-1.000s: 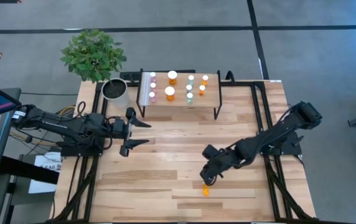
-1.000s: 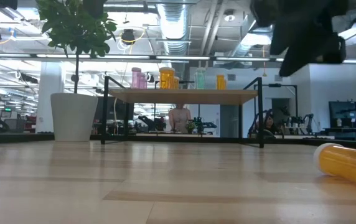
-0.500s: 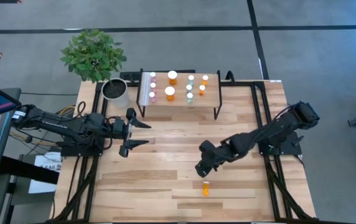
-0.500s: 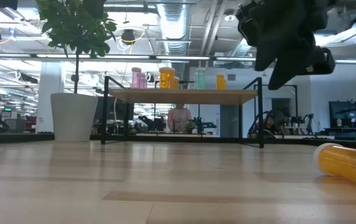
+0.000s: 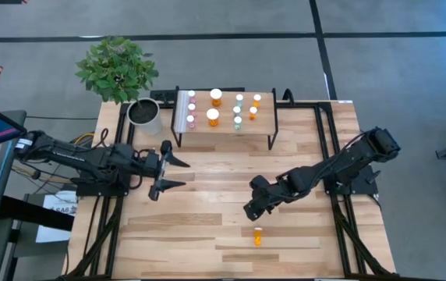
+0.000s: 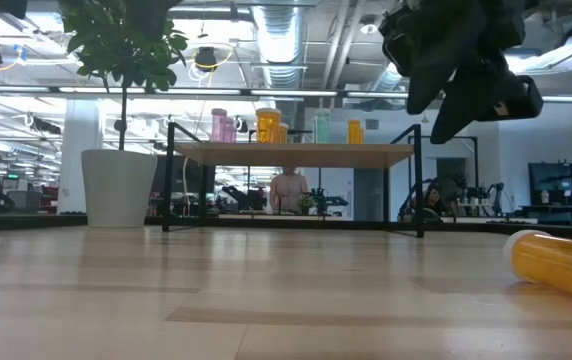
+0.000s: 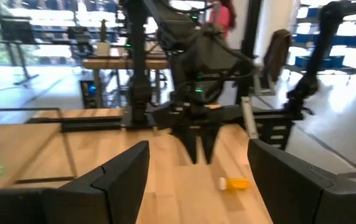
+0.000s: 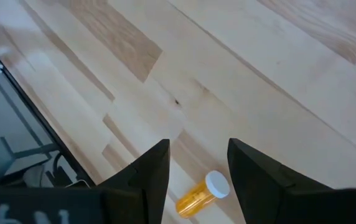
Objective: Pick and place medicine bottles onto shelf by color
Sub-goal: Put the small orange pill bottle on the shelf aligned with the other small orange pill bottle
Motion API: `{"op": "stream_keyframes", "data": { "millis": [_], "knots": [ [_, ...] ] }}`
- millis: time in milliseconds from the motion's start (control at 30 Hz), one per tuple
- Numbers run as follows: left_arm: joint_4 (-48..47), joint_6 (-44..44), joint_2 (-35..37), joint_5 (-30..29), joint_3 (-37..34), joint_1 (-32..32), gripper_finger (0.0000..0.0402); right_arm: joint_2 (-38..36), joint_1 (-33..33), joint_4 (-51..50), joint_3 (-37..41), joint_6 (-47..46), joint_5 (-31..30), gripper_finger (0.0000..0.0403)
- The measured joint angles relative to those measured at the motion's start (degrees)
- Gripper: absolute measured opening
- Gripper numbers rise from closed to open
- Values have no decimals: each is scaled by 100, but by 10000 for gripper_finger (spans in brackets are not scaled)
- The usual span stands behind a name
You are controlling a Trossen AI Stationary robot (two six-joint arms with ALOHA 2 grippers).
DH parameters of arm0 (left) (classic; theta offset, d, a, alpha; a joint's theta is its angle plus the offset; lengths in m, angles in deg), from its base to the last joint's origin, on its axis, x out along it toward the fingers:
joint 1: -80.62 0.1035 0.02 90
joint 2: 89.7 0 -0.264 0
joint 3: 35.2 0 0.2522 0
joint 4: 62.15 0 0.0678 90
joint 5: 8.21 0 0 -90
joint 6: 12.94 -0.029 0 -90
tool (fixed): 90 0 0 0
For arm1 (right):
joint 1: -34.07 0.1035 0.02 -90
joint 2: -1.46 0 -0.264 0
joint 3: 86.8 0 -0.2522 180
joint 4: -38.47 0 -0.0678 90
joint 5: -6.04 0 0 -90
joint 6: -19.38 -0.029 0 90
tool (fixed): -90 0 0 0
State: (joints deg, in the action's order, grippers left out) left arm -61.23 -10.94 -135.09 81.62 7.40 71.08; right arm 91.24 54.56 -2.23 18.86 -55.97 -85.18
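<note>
So the right arm's dark two-finger gripper (image 5: 248, 212) is hanging over the middle of the big light-wood butcher-block table (image 5: 207, 226), fingers parted with nothing between them. It's up off the wood; the low view shows it (image 6: 436, 105) well above the tabletop. The small orange cylindrical medicine bottle with a white cap (image 5: 257, 236) is lying on its side on the table, just off the gripper at about 5 o'clock, not touching it. The right wrist view looks down past its own fingers (image 8: 153, 174) and the bottle (image 8: 200, 194) sits below the gap, cap end pointing off to one side.

The left arm's dark two-finger gripper (image 5: 178, 172) is moving around 9 o'clock, well above the table, fingers spread wide and empty.

The small raised shelf with a light wood top, black metal legs and a white strip on one edge (image 5: 263, 125) is at 12 o'clock. I count 10 bottles standing on it: 3 tiny pink bottles with white caps (image 5: 192, 107) in a column by the white strip, 2 larger orange bottles with white caps (image 5: 214, 117), 3 pale green ones (image 5: 238, 110), and 2 small orange ones (image 5: 255, 106) toward the 3 o'clock end.

A grey-white round plant pot with a leafy green plant (image 5: 143, 114) is at about 11 o'clock, just beside the shelf.
</note>
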Motion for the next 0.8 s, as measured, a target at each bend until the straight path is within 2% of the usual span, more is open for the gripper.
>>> {"op": "stream_keyframes", "data": {
  "millis": [200,467,633,800],
  "knots": [
    [-3,33,0,124,0,-314,258,1,2,-2,0,-216,-1,182],
    [-78,-99,6,-335,0,-667,258,2,9,0,0,-144,-2,180],
    [3,-479,310,-503,0,-666,258,2,9,8,0,-144,-2,178],
    [-31,-657,614,-426,0,-579,258,2,59,86,0,-717,105,178]
  ]
}}
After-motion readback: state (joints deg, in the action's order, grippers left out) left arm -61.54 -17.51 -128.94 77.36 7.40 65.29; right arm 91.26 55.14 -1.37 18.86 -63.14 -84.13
